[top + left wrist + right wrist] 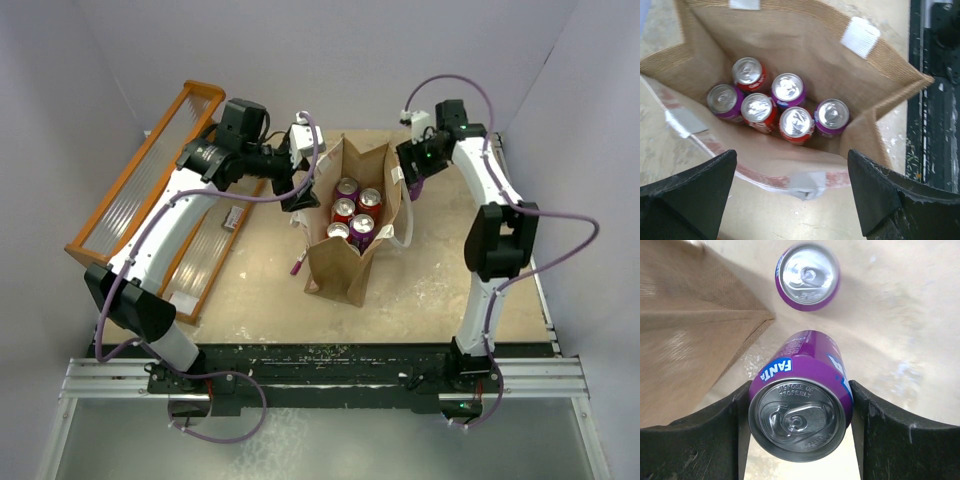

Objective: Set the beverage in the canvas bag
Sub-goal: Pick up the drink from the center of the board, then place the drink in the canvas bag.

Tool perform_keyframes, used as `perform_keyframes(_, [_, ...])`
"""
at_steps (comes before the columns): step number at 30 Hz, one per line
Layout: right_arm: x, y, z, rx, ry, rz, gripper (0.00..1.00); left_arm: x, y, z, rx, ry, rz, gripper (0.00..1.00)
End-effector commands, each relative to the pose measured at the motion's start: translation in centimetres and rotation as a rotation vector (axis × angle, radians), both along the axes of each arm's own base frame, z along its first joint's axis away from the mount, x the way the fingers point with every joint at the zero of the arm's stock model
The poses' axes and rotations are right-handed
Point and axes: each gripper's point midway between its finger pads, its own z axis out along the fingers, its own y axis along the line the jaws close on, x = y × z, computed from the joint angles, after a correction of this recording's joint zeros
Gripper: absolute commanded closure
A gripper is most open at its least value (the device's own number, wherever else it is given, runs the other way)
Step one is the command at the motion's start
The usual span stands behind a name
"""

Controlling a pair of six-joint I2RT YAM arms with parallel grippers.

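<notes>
The canvas bag [345, 268] stands open mid-table, tan, with white handles. Several red and purple cans [775, 107] stand upright inside it. My right gripper [800, 415] is shut on a purple Fanta can [800, 385], the beverage, both fingers pressed to its sides, just right of the bag's outer wall [685, 340]. In the top view that gripper [413, 182] hangs by the bag's far right corner. A second purple can [807, 275] stands on the table beyond. My left gripper [792, 165] is open and empty above the bag's rim and a handle [805, 182], at the bag's left side [300, 195].
An orange slatted rack [150, 170] lies along the left of the table, under the left arm. A small pink item [296, 266] lies on the table left of the bag. The table's black front rail [330, 352] runs along the near edge.
</notes>
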Motion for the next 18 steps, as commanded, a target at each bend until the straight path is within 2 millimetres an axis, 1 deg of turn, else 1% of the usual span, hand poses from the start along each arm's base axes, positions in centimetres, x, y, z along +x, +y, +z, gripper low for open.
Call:
perform_keyframes(1, [-1.9,-0.8,15.8,0.0,-0.336,-0.002,1.0,-5.9,0.2,2.8,-0.014,-0.081,-0.224,0.06])
perform_keyframes(3, [-3.5,-0.5,19.0,0.022,-0.384,0.006,1.0,-7.7,0.2,2.1,0.023,-0.079,-0.269,0.06])
perform_keyframes(5, [-5.2,-0.2,21.7,0.034,-0.423,0.023,1.0,-9.4,0.1,1.3,0.052,-0.08,-0.305,0.05])
perform_keyframes(7, [-7.2,1.4,24.2,0.097,-0.452,0.09,1.0,-10.4,0.2,-0.1,0.077,-0.067,-0.327,0.04])
perform_keyframes(9, [-9.5,3.7,26.2,0.159,-0.474,0.17,1.0,-11.0,0.0,-1.0,0.082,-0.058,-0.336,0.04])
perform_keyframes(12, [-12.9,8.2,27.8,0.219,-0.483,0.307,1.0,-11.5,-0.2,-2.3,0.096,-0.038,-0.352,0.05])
perform_keyframes(14, [-14.8,11.0,27.9,0.276,-0.464,0.378,1.0,-11.7,-0.3,-3.1,0.109,-0.023,-0.36,0.06])
perform_keyframes(16, [-16.0,13.1,27.8,0.348,-0.431,0.432,1.0,-11.4,-0.5,-4.2,0.132,-0.006,-0.351,0.11])
perform_keyframes(18, [-16.8,14.9,27.1,0.382,-0.387,0.486,1.0,-11.0,-0.9,-4.7,0.133,0.01,-0.334,0.15])
